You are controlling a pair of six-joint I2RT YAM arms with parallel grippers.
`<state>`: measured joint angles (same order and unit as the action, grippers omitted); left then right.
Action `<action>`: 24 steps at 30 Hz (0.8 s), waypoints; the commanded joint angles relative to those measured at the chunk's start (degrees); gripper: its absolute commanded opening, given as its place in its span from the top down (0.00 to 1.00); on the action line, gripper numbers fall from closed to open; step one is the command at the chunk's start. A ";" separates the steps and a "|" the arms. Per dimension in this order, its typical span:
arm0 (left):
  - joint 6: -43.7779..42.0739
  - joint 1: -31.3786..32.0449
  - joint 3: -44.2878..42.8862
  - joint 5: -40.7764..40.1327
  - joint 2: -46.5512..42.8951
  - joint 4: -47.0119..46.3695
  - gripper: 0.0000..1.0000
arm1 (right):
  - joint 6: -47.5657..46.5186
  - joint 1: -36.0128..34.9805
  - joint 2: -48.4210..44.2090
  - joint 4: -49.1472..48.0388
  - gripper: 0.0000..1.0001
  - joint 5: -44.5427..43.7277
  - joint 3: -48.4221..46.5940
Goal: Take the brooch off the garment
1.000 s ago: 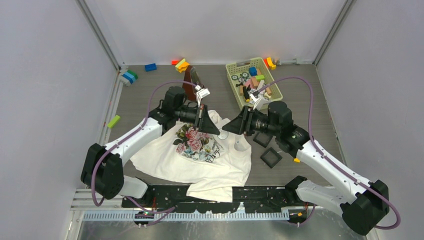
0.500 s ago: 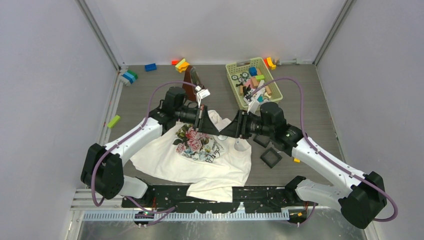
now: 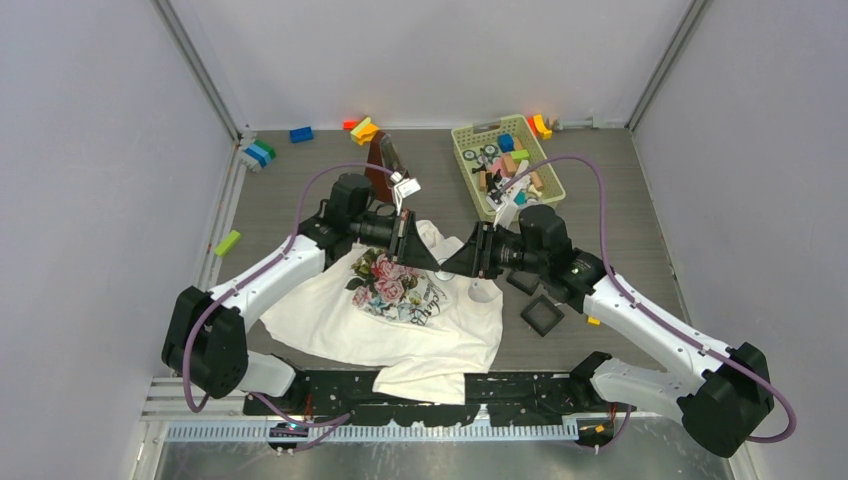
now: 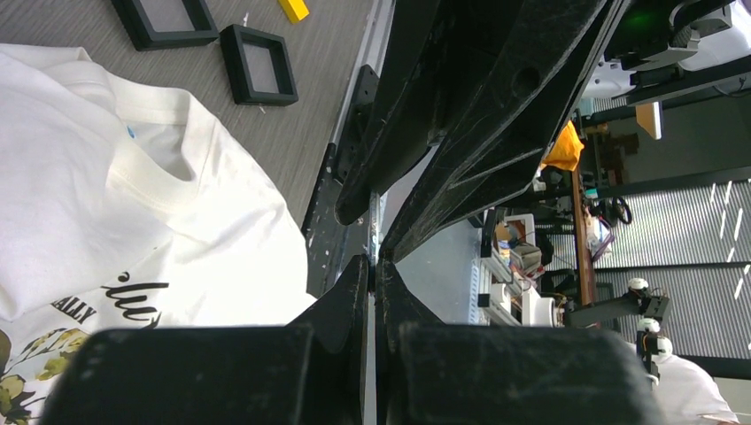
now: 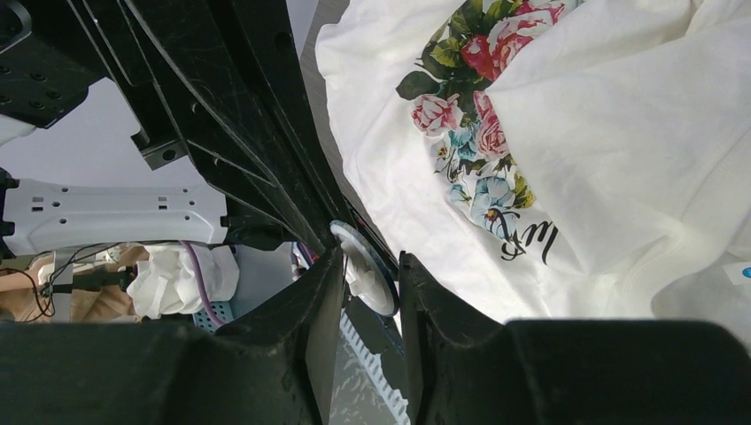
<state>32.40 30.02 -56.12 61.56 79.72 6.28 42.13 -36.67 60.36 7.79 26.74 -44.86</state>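
Note:
The garment [image 3: 400,320], a white T-shirt with a rose print and black script, lies crumpled on the table's near middle. It also shows in the left wrist view [image 4: 106,195] and the right wrist view [image 5: 576,159]. My two grippers meet tip to tip above its collar side. The left gripper [image 3: 420,258] [image 4: 373,263] is shut; I cannot see what, if anything, is between its tips. The right gripper [image 3: 452,266] [image 5: 367,258] has its jaws around the brooch [image 5: 365,273], a small pale round disc, which spans the gap between them. The brooch is partly hidden in the top view.
Two black square trays [image 3: 541,316] [image 3: 522,280] and a small orange block [image 3: 593,321] lie right of the shirt. A green basket [image 3: 505,165] of small parts stands at the back right. A brown object [image 3: 380,165] stands behind the left arm. Coloured blocks [image 3: 258,153] lie along the back.
My right gripper has moved down a little near the left gripper's tips, and the small pale thing still shows there. The left arm has stayed still.

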 commanded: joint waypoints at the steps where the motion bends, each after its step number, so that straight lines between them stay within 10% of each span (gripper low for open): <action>1: 2.13 0.30 -1.93 2.69 -0.45 -3.43 1.00 | -1.45 -0.32 -0.80 -1.56 0.66 0.64 -1.21; 24: 31.59 2.53 4.69 2.12 0.54 -37.28 1.00 | -0.34 -0.34 -2.42 -7.53 0.82 0.88 1.50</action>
<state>55.37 29.67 -50.54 64.16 79.94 -16.78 42.17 -36.01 57.25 2.98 27.70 -44.12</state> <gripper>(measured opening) 0.019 0.237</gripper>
